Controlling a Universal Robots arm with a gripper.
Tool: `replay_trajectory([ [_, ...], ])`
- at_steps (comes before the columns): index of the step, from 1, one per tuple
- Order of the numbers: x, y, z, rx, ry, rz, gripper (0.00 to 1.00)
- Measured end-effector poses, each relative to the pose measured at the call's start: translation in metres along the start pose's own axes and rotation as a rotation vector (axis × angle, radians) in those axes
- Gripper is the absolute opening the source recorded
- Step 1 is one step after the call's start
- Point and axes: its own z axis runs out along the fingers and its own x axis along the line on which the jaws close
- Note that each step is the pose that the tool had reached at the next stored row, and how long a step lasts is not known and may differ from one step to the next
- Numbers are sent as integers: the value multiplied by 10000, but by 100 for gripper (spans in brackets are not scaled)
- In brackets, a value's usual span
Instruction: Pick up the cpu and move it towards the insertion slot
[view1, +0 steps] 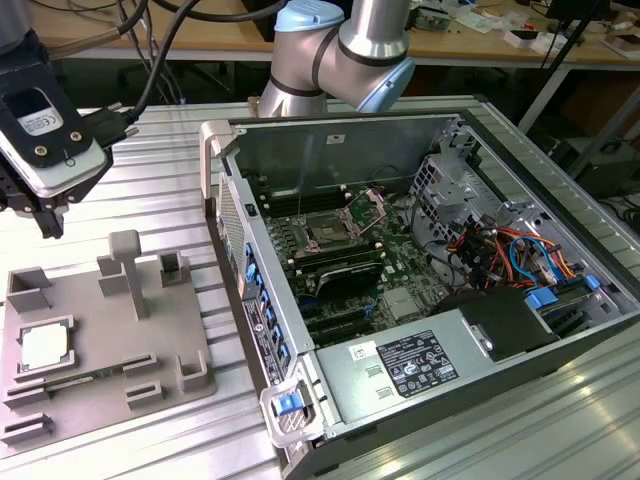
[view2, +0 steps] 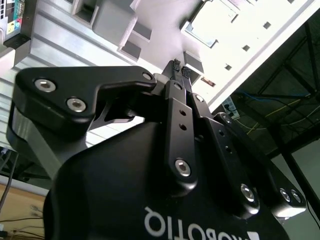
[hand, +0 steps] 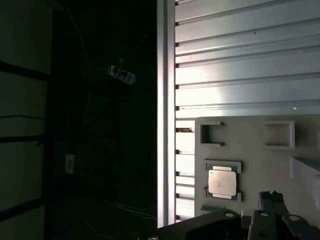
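The cpu (view1: 45, 347) is a flat silver-white square lying in a recess of the grey plastic tray (view1: 100, 330) at the exterior view's left. It also appears in the first wrist view as the cpu (hand: 222, 182), resting in the tray (hand: 250, 145). My gripper (view1: 46, 222) hangs in the air above the tray's far edge, well clear of the chip. Its black fingers (view2: 175, 95) stand pressed together with nothing between them. The insertion slot (view1: 328, 232) sits on the green board inside the open computer case, its thin metal bracket (view1: 368, 205) raised.
The open computer case (view1: 420, 270) fills the exterior view's right, with cables, drive bays and a power supply (view1: 405, 362) inside. Upright posts (view1: 128, 268) rise from the tray. The ribbed metal table (hand: 240, 60) ends at an edge near the tray.
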Motion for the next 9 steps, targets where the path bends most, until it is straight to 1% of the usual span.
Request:
replay_trajectory([
  [9,27,1,0,0,1,1,11],
])
